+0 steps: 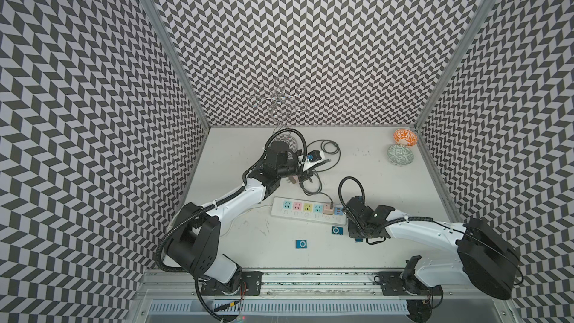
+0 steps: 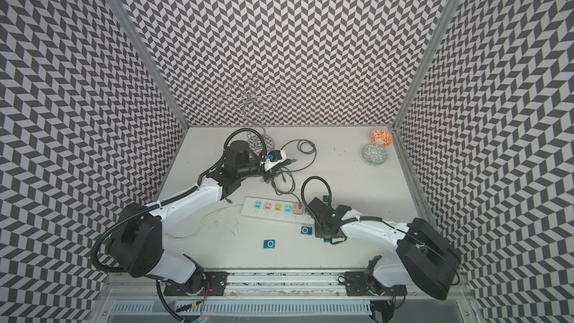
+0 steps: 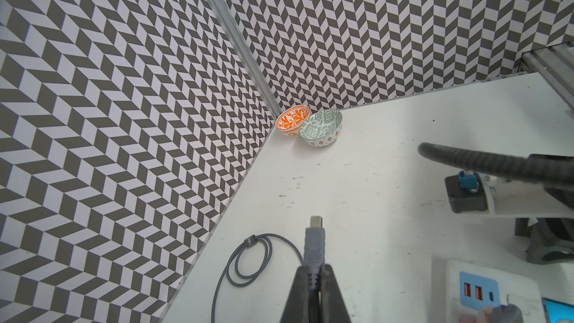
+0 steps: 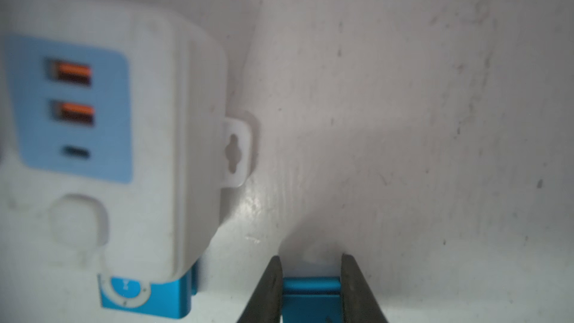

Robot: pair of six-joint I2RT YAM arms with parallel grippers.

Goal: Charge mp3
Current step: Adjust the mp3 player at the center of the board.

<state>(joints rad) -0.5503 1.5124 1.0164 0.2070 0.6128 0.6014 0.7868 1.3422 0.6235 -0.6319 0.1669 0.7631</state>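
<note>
My left gripper (image 3: 314, 268) is shut on the grey cable plug (image 3: 314, 242), held above the table near the back middle with its metal tip pointing toward the bowls. The cable (image 1: 334, 150) loops on the table and runs to the power strip (image 1: 307, 211). My right gripper (image 4: 311, 257) sits low at the strip's right end, its fingers (image 4: 273, 278) on both sides of a blue mp3 (image 4: 310, 293). A second blue mp3 (image 1: 336, 230) lies just in front of the strip. A third blue mp3 (image 1: 301, 244) lies nearer the front edge.
An orange bowl (image 1: 405, 137) and a green bowl (image 1: 400, 154) stand in the back right corner. A wire stand (image 1: 279, 100) rises at the back, behind the left arm. The strip's blue USB panel (image 4: 74, 107) faces up next to my right gripper.
</note>
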